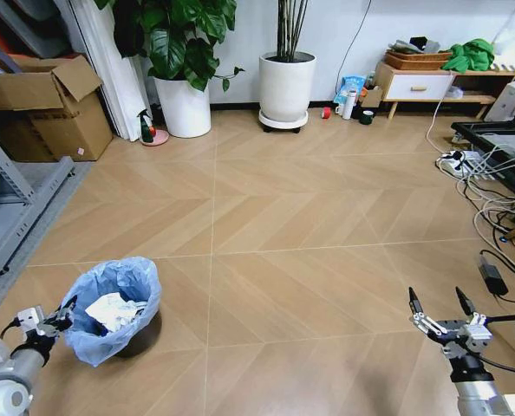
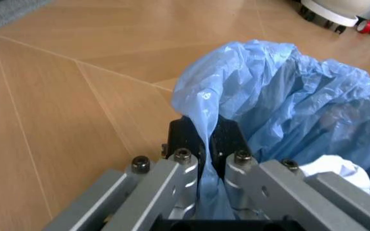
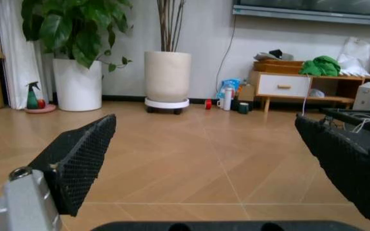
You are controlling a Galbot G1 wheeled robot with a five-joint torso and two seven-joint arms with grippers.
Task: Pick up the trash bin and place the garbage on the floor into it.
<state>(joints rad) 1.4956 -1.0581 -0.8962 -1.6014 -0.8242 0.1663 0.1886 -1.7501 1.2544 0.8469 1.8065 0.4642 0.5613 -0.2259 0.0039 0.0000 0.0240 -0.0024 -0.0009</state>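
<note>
Trash bin (image 1: 112,309) was at the robot's left, whether lifted off the floor (image 1: 283,260) or not unclear, crumpled paper (image 1: 113,310) inside. Left gripper (image 1: 65,315) reached low, pinching its blue-bagged rim. Right gripper (image 1: 441,302) hovered low at right, fingers spread.

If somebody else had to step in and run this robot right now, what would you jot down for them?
Left gripper: jaws shut on the rim of the trash bin, pinching its blue bag.
Right gripper: jaws open, holding nothing, hovering low over the floor on the robot's right.
Bin: at the robot's left front; whether it is lifted off the floor is unclear. Crumpled white paper is already inside.
Done: bin gripped, some garbage in.
Left: no loose litter is visible on the floor ahead; check elsewhere before finishing.
</note>
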